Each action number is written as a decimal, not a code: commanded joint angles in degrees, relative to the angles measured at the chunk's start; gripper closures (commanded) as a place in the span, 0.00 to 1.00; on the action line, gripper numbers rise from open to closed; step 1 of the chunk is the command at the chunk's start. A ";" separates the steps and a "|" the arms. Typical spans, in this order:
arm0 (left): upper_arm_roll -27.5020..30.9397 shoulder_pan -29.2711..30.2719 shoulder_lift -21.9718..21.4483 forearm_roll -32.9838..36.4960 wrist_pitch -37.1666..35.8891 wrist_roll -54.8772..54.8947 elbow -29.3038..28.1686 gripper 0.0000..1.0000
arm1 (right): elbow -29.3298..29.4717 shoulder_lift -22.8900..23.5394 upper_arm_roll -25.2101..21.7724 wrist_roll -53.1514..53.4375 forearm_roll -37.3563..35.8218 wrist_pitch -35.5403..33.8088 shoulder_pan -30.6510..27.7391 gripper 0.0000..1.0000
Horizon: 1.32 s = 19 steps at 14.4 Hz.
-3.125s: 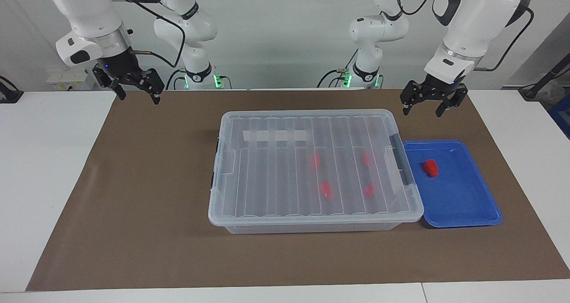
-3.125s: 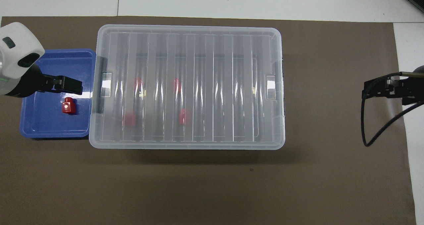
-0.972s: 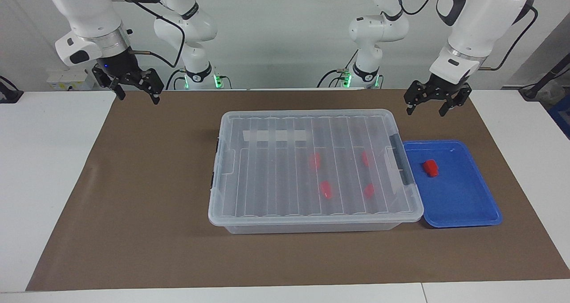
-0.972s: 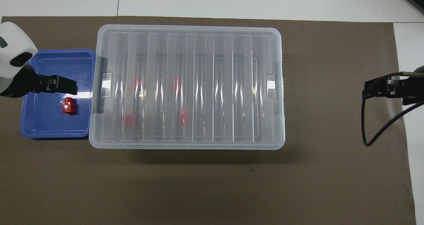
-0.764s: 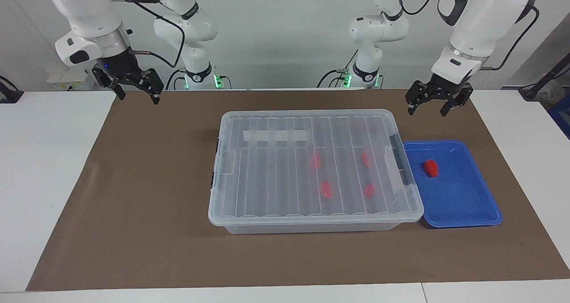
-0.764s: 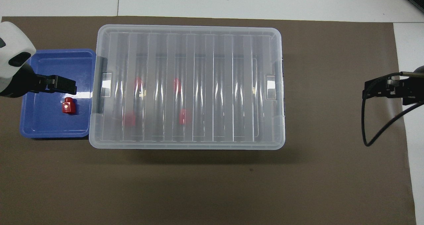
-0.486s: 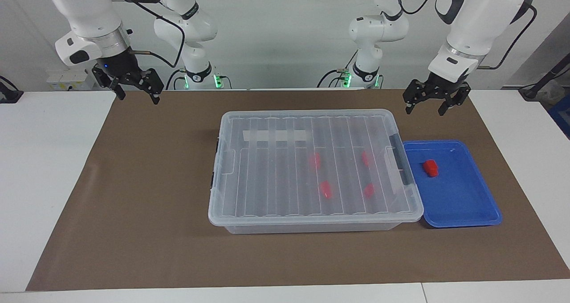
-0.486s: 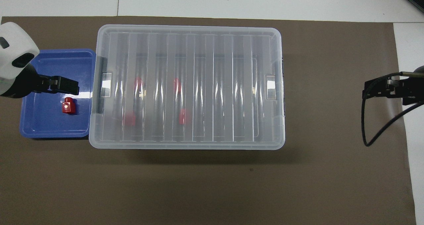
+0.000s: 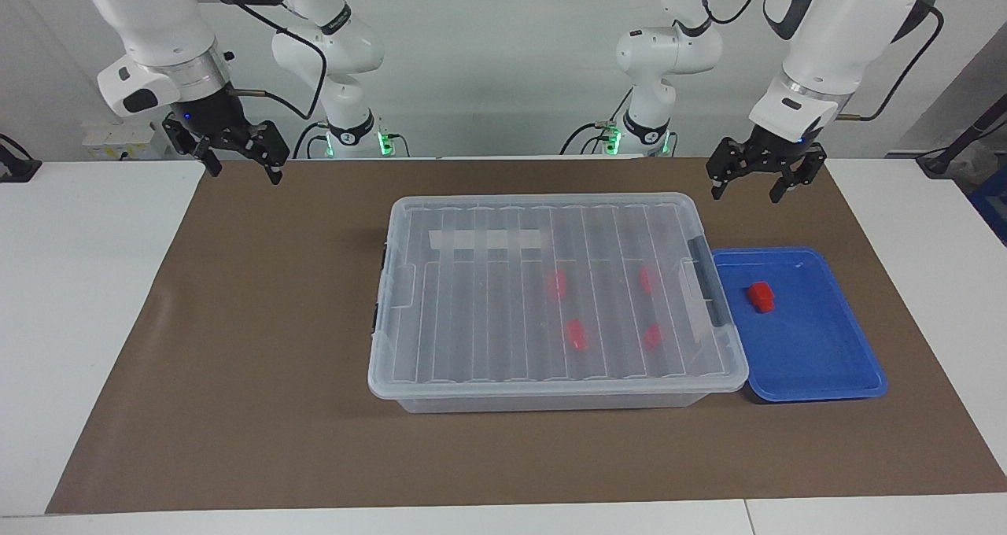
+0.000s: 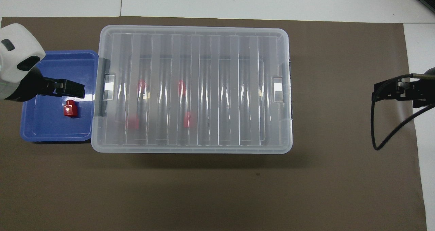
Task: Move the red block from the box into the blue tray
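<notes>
Left end effector [image 9: 745, 183] hangs in the air over the brown mat [image 9: 260, 322], by the corner of the box [image 9: 551, 299] that's closest to the robots on the left arm's end, fingers spread and nothing between them. In the overhead view it sits above the blue tray [image 10: 44, 129], but from the facing view it's clearly up high and not touching anything.

Red block [image 9: 760, 296] lies in the blue tray [image 9: 818, 362], in the part nearer to the robots. That tray sits right up against the box's short side at the left arm's end, next to the grey latch handle [image 9: 706, 281].

Box lid is on. Four more red blocks show through it, all in the half of the box closest to the tray, roughly in a square: two nearer the robots [image 9: 556, 283] [image 9: 646, 278] and two farther [image 9: 575, 334] [image 9: 651, 335].

Right end effector [image 9: 240, 160] is waiting well away from the box, up over the mat's corner at the right arm's end, fingers spread too and holding nothing. The box and tray sit on the brown mat, on top of the white worktop [image 9: 71, 283].
</notes>
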 commanded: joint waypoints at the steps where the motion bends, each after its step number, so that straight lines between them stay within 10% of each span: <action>1: 0.95 -1.07 -1.69 0.80 0.13 0.07 -1.39 0.00 | 0.15 0.01 0.58 0.69 0.21 -0.10 -0.80 0.00; 19: 4.81 -3.79 -1.60 0.80 0.21 -0.10 -1.30 0.00 | -0.02 0.01 0.58 0.78 0.03 -0.01 -0.45 0.00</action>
